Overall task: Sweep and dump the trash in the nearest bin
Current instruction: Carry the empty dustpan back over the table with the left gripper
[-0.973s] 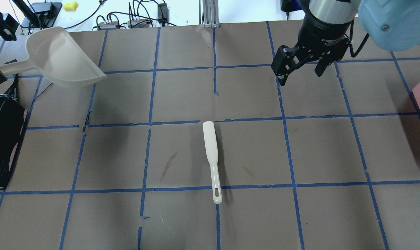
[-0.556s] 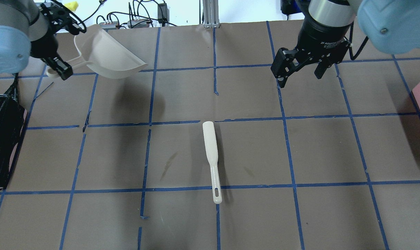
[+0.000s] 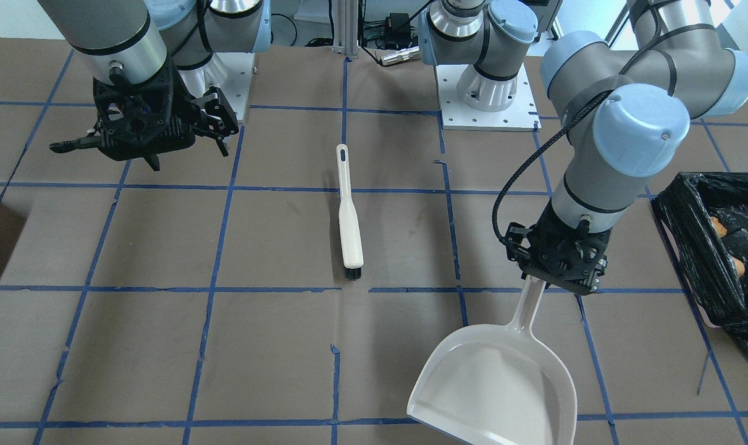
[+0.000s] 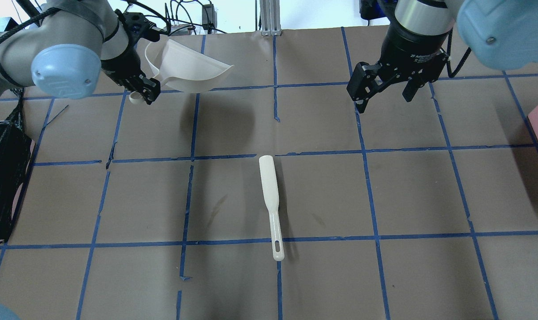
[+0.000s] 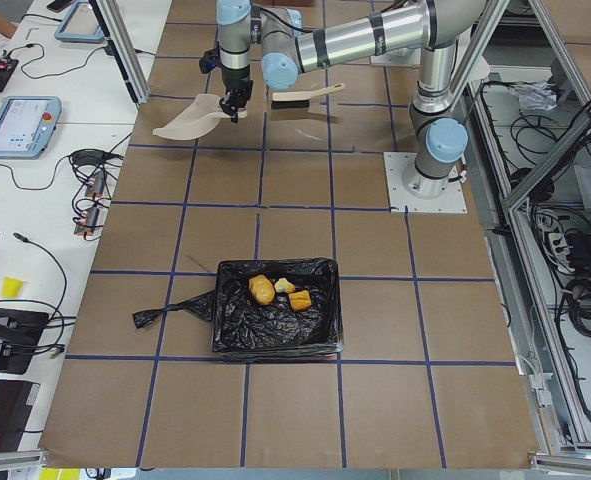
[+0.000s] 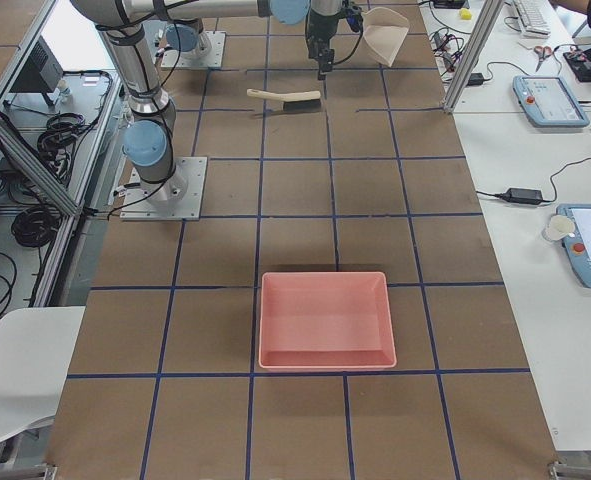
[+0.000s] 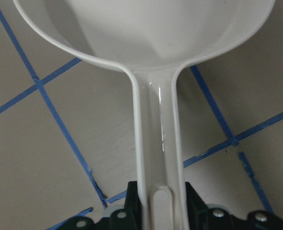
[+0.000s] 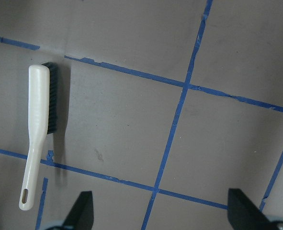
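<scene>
The trash lies inside the bin (image 5: 233, 330), a box lined with black plastic at the table's left end: a tan potato-like piece (image 5: 262, 289), a bread chunk (image 5: 300, 300) and a pale core bit (image 5: 284, 286). My left gripper (image 4: 141, 86) is shut on the handle (image 7: 155, 143) of the white dustpan (image 4: 189, 66), which hangs empty above the far left-centre of the table. The white brush (image 4: 270, 195) rests flat mid-table, head (image 3: 352, 272) pointing away from the robot. Above the far right of the table my right gripper (image 4: 384, 98) hangs open and holds nothing.
The bin (image 4: 2, 186) stands at the overhead view's left edge. A pink tray (image 6: 325, 276) sits near the table's right end. Cables and power bricks (image 4: 180, 26) lie beyond the far edge. Blue tape lines grid the brown table cover.
The left arm has carried the dustpan rightward, from beside the bin to the far left-centre of the table. The right gripper and the brush have barely moved.
</scene>
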You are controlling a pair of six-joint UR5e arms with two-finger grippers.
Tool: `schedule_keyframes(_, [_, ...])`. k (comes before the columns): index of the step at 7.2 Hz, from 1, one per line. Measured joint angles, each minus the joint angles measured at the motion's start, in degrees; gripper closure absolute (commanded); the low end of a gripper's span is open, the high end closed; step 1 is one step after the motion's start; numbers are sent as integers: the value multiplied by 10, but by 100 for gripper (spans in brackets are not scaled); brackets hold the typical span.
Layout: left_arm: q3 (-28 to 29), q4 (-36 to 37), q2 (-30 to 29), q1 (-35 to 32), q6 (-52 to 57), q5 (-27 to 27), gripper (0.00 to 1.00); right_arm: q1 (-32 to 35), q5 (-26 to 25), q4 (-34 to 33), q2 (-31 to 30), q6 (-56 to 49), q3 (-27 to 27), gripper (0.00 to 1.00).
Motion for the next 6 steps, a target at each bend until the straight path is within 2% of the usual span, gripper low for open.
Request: schedule_keyframes(6, [-7, 77, -42, -94, -206, -12, 95, 1, 0, 2, 1, 2, 1, 0])
